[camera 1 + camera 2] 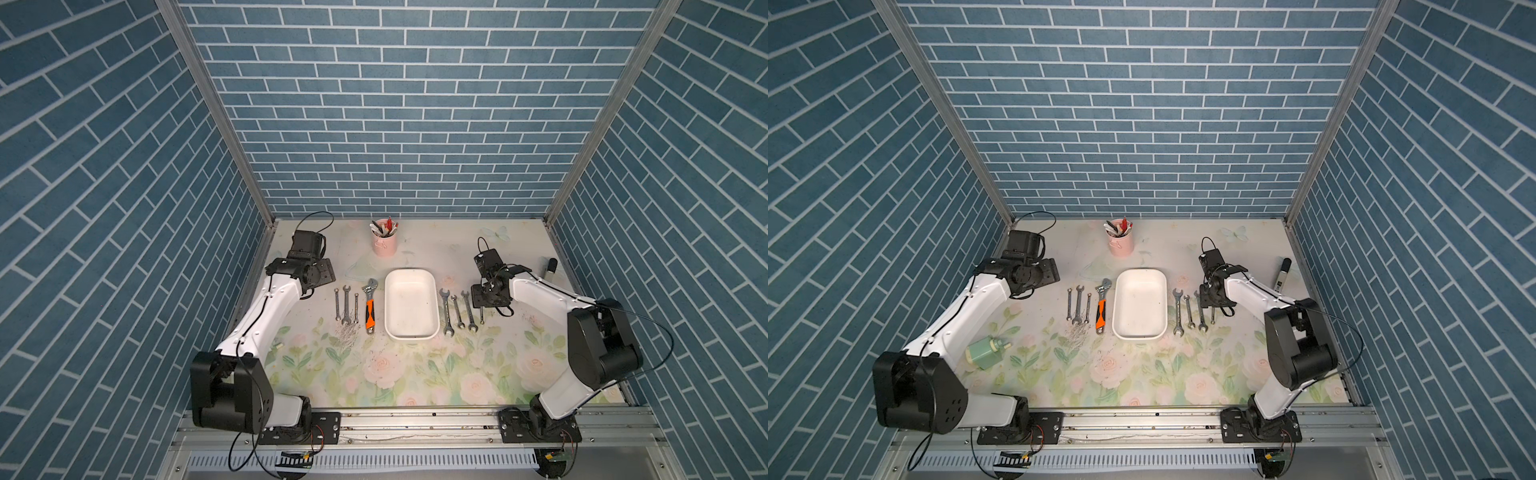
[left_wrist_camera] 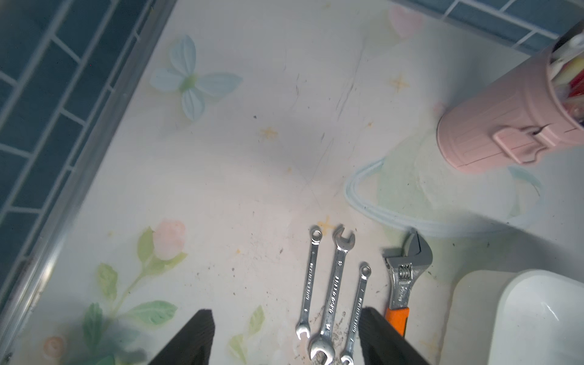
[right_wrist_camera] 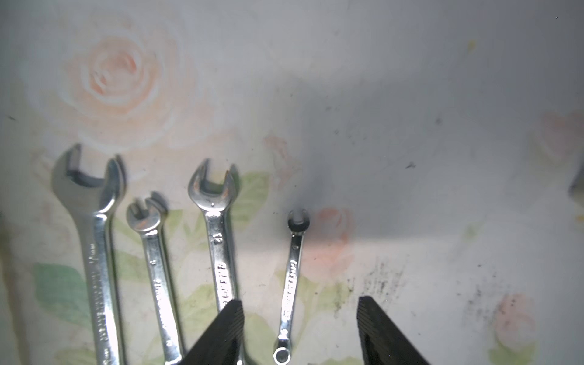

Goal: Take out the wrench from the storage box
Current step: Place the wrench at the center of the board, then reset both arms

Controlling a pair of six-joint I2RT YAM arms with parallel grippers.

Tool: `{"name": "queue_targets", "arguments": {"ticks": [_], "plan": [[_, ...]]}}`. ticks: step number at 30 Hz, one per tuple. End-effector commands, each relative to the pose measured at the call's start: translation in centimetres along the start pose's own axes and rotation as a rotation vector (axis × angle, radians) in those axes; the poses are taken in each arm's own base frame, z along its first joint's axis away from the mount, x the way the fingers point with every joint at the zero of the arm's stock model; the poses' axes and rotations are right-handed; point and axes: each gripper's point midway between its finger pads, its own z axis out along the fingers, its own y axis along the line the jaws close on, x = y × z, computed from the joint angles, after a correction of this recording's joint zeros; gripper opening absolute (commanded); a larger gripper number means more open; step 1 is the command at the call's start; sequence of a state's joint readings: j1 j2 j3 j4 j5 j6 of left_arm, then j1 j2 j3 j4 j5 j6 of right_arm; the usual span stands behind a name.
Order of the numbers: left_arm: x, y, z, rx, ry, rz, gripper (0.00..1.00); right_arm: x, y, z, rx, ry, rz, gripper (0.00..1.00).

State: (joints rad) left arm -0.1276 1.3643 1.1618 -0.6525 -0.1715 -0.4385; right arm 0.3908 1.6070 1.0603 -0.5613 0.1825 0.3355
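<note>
Looking into the storage box (image 1: pixel 411 305), you find it bare in both top views: it sits at the middle of the worktop, and no wrench lies in it. Between the box and the worktop's left edge lie three small wrenches (image 1: pixel 345 307) and an orange-handled adjustable wrench (image 1: pixel 370 309), side by side. Between the box and the right edge lie three larger open-end wrenches (image 1: pixel 457 311) and, outermost, the smallest wrench (image 3: pixel 292 278).

Your right gripper (image 3: pixel 298 303) hangs low over that smallest wrench with its fingers spread wide, one on each side of the shank. The wrench lies flat on the mat, and neither finger seems to touch it. Your left gripper (image 2: pixel 286 313) hovers over the row of three, fingers also wide and nothing held.

Judged from this, the emptying looks finished, and the step in hand is setting down the last piece. Your next move calls for a straight lift of the right arm, so a finger doesn't clip the neighbouring wrench, then a withdrawal of both arms toward the near edge.
</note>
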Motion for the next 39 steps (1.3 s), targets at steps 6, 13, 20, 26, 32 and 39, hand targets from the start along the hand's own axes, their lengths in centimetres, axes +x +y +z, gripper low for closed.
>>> {"name": "queue_targets", "arguments": {"ticks": [6, 13, 20, 26, 32, 39], "plan": [[-6.5, 4.9, -3.7, -0.173, -0.504, -0.191, 0.99, -6.2, -5.8, -5.2, 0.168, -0.42, 0.137, 1.0], [-4.4, 7.9, -1.2, -0.306, -0.693, -0.195, 0.97, -6.2, -10.9, -6.1, 0.319, -0.716, 0.243, 1.0], [-2.4, 8.1, 1.1, -0.268, -0.807, -0.099, 0.98, -6.0, -12.0, -5.1, 0.326, -0.917, 0.151, 1.0], [-2.5, 4.9, 1.2, -0.071, -0.879, 0.043, 0.99, -6.1, -10.8, -3.3, 0.258, -0.941, 0.038, 1.0], [-0.2, 4.5, 3.1, -0.024, -0.791, 0.072, 1.0, -5.2, -10.0, -3.0, 0.17, -0.979, -0.001, 1.0], [1.3, 4.8, 3.4, 0.002, -0.811, 0.071, 1.0, -5.2, -10.1, -2.8, 0.149, -0.98, 0.005, 1.0]]}}
